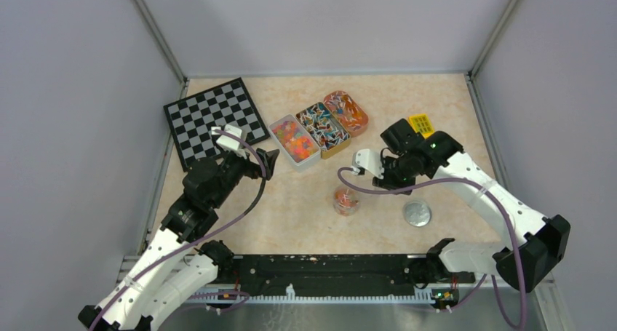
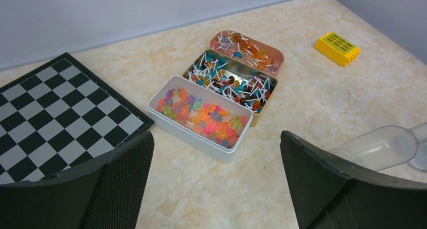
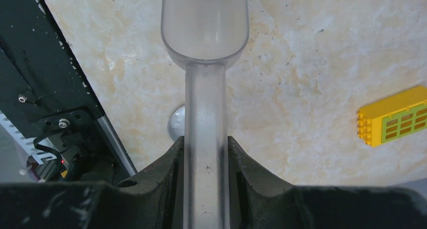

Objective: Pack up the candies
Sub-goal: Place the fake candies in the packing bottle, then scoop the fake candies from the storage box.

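Observation:
The candies fill three open tins: a white tin [image 1: 294, 139] of star-shaped sweets [image 2: 204, 113], a gold tin [image 1: 323, 128] and a pink tin [image 1: 346, 112] [image 2: 247, 47]. A small clear jar [image 1: 346, 201] with some candies in it stands in the middle. My right gripper [image 1: 391, 172] [image 3: 205, 141] is shut on the handle of a clear scoop [image 3: 205, 48], whose bowl looks empty and reaches toward the jar. My left gripper [image 1: 270, 161] [image 2: 215, 138] is open and empty, just in front of the white tin.
A chessboard [image 1: 214, 120] [image 2: 55, 113] lies at the back left. A yellow block with green squares [image 1: 420, 124] [image 3: 393, 116] [image 2: 338, 48] sits at the back right. A round metal lid [image 1: 417, 213] [image 3: 176, 123] lies right of the jar.

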Controlling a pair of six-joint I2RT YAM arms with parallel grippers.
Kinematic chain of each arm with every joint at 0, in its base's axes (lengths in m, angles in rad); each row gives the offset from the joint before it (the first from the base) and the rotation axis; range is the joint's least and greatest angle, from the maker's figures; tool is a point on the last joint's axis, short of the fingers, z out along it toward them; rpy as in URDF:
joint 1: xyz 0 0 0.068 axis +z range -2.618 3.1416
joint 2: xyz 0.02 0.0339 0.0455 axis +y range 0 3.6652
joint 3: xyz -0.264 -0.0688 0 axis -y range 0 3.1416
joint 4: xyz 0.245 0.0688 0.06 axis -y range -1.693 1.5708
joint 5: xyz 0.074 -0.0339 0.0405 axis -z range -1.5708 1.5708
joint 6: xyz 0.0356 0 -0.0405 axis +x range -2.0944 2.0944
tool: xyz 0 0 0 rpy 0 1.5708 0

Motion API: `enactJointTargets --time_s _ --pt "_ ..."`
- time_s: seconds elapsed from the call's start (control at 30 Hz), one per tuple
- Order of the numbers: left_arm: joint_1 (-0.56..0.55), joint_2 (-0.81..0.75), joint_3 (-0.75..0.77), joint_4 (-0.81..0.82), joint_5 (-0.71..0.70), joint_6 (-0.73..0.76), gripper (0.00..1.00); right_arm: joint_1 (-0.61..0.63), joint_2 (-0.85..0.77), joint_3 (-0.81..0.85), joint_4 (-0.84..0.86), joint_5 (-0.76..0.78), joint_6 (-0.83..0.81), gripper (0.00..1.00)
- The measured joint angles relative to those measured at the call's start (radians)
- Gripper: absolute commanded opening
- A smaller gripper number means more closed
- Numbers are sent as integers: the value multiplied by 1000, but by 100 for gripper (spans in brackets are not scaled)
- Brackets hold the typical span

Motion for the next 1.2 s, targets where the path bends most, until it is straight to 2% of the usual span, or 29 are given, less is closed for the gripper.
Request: enactJointTargets --time_s 0.2,0.47,0.7,0.93,1.2 --pt "0 -4 0 0 0 0 99 1 -6 13 19 -3 3 0" --pt "0 -13 0 0 0 0 99 1 50 213 80 3 81 0" --pt "0 -15 0 0 0 0 99 -37 290 422 96 109 247 0" --pt "0 -19 0 0 0 0 99 -82 563 690 8 182 393 0" --pt "-1 -26 0 0 0 0 99 -82 721 821 -65 185 478 0"
